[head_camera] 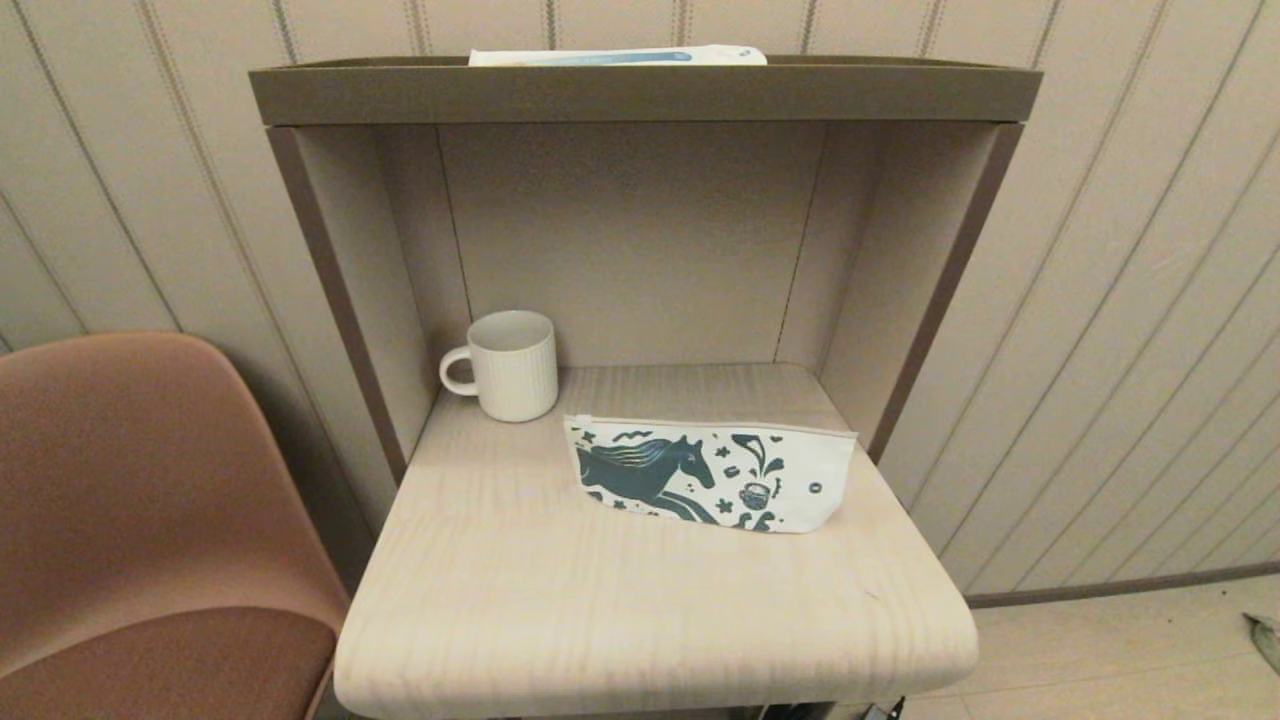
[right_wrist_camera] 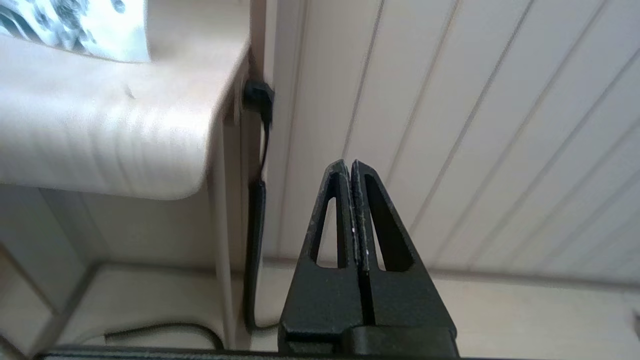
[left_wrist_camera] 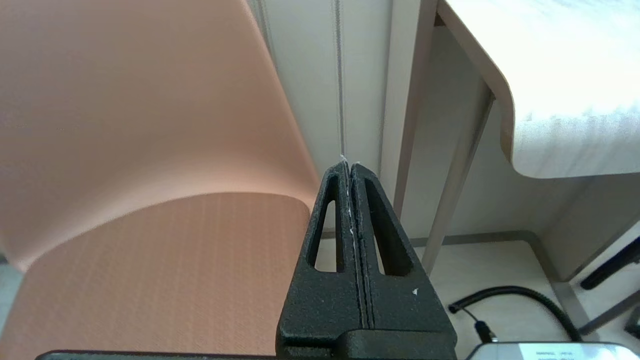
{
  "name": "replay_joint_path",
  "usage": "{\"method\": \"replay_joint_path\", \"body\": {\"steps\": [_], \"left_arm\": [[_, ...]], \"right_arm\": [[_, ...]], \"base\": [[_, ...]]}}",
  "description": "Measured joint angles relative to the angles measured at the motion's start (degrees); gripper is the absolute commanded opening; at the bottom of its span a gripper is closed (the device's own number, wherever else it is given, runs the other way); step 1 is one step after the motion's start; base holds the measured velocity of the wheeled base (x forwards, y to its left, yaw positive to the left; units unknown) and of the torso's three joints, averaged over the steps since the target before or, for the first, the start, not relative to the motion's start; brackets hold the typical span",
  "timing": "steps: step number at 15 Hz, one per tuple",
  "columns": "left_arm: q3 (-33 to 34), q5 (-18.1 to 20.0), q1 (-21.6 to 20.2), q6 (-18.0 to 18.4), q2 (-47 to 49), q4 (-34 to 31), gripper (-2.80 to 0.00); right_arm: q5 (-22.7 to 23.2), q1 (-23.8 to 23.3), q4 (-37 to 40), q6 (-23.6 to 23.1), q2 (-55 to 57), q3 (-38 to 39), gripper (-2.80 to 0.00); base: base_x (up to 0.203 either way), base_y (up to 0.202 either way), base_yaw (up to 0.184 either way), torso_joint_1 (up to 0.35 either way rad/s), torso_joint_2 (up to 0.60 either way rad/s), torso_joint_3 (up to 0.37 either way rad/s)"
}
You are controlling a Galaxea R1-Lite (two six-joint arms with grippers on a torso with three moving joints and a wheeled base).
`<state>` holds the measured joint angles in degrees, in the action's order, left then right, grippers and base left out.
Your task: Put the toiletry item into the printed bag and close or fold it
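Looking down from the head camera, we find the printed bag (head_camera: 712, 474) lying flat on the table (head_camera: 640, 610), at about one o'clock from the table's middle, its long zip edge toward the back wall of the shelf unit (head_camera: 640, 95). A white ribbed mug (head_camera: 507, 364) stands at ten o'clock from the bag, apart from it, handle pointing left. On the shelf's top a flat white item (head_camera: 618, 56) shows only as a sliver. A brown chair (head_camera: 140, 520) sits at nine o'clock, just beside the table's left edge.

Our arms are held in front of the table, pincers pointing nearly level. The left pincer (left_wrist_camera: 350, 167) is clenched on nothing, between chair and table leg. The right pincer (right_wrist_camera: 349, 167) is likewise clenched and empty, beside the table's right corner, facing the panelled wall.

The table's front half lies bare, edges rounded.
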<state>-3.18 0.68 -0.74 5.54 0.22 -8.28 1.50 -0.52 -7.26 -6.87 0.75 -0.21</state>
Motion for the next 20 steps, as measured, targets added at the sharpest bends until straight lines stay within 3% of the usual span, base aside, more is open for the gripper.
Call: {"method": "replay_joint_path", "body": {"steps": [3,6,8,11,20], "left_arm": [[0.15,0.40,-0.02,0.68,-0.11,-0.06,-2.80],[0.23,1.90,0.00,1.70,-0.11,-0.01,-2.80],[0.26,1.60,0.04,0.66,-0.11,0.05,-2.80],[0.26,-0.66,0.28,-4.91,-0.11,0.41,-2.80],[0.43,-1.30,0.33,-5.85,-0.11,1.20,-2.80]], "right_arm": [[-0.23,0.01,-0.28,4.06,-0.64,0.16,-2.80],[-1.31,0.01,-0.44,5.19,-0.75,0.21,-2.80],[-1.45,0.00,-0.43,5.45,-0.75,0.21,-2.80],[-1.50,-0.05,-0.42,5.56,-0.78,0.21,-2.80],[-1.69,-0.18,-0.42,5.69,-0.80,0.21,-2.80]], "base": [[0.000,0.000,0.000,0.000,0.00,0.000],[0.000,0.000,0.000,0.000,0.00,0.000],[0.000,0.000,0.000,0.000,0.00,0.000],[0.000,0.000,0.000,0.000,0.00,0.000],[0.000,0.000,0.000,0.000,0.00,0.000]]}}
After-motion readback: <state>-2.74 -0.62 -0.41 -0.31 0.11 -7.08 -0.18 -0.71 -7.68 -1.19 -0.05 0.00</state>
